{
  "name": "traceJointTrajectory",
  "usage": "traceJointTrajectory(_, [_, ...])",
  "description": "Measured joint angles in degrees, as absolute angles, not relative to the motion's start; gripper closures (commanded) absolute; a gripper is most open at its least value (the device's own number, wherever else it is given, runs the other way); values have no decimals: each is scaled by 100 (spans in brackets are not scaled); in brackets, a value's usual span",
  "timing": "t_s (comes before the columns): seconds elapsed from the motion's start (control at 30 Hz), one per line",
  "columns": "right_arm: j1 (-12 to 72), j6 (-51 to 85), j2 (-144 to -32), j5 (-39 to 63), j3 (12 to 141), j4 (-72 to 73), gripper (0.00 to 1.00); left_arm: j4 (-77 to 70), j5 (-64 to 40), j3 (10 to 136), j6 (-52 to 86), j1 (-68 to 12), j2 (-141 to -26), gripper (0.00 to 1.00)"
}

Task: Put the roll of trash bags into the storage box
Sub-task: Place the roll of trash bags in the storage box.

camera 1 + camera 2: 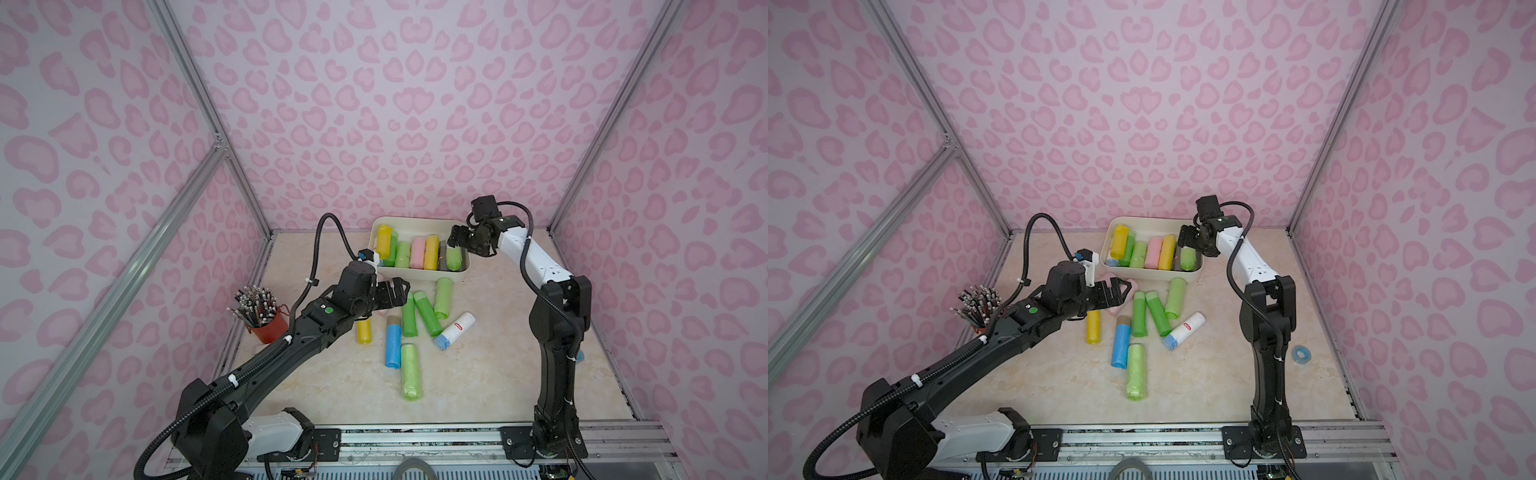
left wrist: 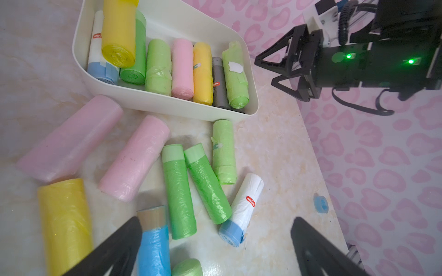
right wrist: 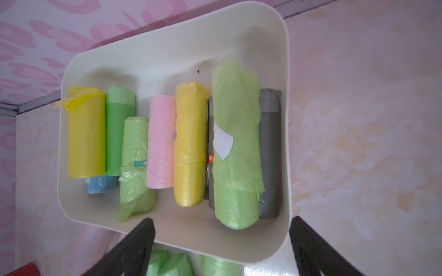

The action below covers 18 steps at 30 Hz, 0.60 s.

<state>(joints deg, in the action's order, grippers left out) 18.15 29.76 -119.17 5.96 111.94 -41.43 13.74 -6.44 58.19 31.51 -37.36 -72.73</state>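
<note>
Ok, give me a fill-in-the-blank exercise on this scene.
1. The red cup holds ____.
2. In the storage box, the pink roll lies between a light green roll and a ____ one.
3. The left gripper and right gripper both have ____ jaws.

Missing words: pencils; yellow; open.

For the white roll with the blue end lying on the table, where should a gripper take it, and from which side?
Likely from straight above, jaws across the white roll at its white half near the red label. It lies flat; its blue end sits close to a darker green roll, while the white half has bare table on both sides.
</note>
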Motion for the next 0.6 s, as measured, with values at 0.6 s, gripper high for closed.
traceJointTrajectory(0.6, [1968,3148,-7537,604,6683,-3459,11,1376,91,5387,3597,-4740,-6958,0])
